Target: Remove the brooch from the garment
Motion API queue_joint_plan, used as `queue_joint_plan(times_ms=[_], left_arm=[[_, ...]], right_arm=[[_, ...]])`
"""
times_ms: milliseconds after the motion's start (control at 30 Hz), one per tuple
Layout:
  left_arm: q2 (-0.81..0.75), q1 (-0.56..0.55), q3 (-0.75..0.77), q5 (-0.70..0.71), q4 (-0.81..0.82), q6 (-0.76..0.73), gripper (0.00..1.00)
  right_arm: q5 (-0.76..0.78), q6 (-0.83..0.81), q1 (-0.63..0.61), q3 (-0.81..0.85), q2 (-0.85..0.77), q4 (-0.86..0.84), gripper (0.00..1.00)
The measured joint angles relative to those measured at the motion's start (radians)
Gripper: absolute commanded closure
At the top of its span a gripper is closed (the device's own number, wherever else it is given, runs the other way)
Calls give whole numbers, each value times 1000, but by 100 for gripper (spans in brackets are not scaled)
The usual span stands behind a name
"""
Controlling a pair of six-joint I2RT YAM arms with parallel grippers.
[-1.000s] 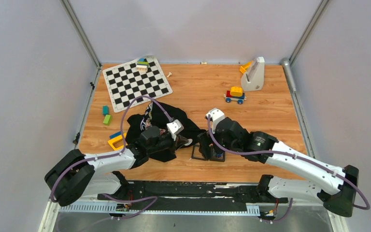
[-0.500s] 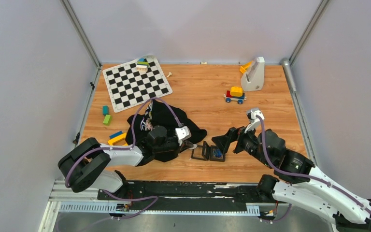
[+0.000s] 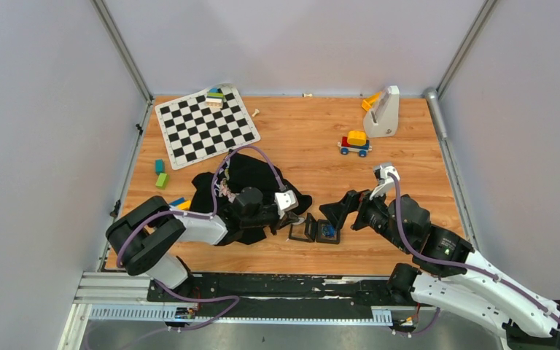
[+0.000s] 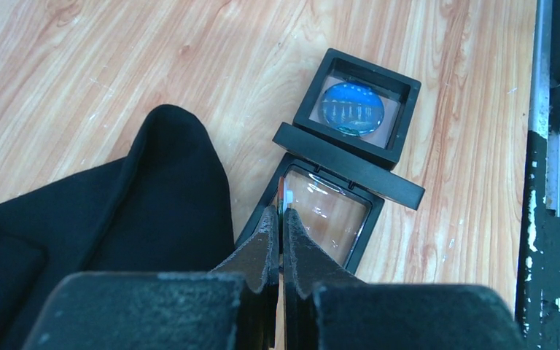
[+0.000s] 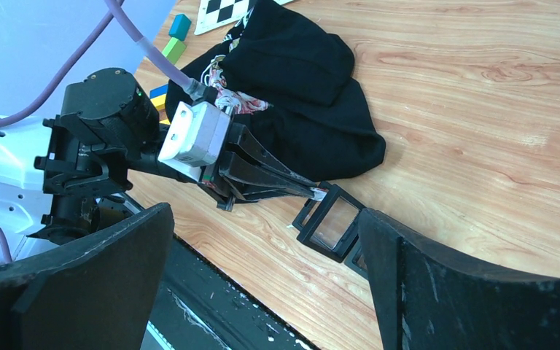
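The brooch [image 4: 352, 108] is held over the black box's [image 4: 344, 148] left half, off the garment [image 4: 153, 189] lying just left of the box. The left fingers [image 4: 268, 233], pressed together, hold the thin brooch edge-on. The right fingers [image 5: 437, 277] gape above the box's right side.

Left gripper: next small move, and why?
The left gripper looks shut on the thin brooch, already over the box's left half, off the garment. So probably: open the fingers and release the brooch there.
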State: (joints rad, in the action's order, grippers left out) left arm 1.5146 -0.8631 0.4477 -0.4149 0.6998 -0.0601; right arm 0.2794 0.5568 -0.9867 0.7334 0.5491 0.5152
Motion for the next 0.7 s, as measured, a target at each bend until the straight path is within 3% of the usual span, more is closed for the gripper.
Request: queue_joint_plan(times_ms=[233,600,700], left_arm=[[54,-6,1,3,31,-2,100],[71,-14,5,-18,50,-8,67],[68,-15,5,-48,45,-7,62]], right_arm=[[0,1,0,0,0,0,0],[-1,7,0,-13,0,-4,0],[-2,10,0,-15,0,-4,0]])
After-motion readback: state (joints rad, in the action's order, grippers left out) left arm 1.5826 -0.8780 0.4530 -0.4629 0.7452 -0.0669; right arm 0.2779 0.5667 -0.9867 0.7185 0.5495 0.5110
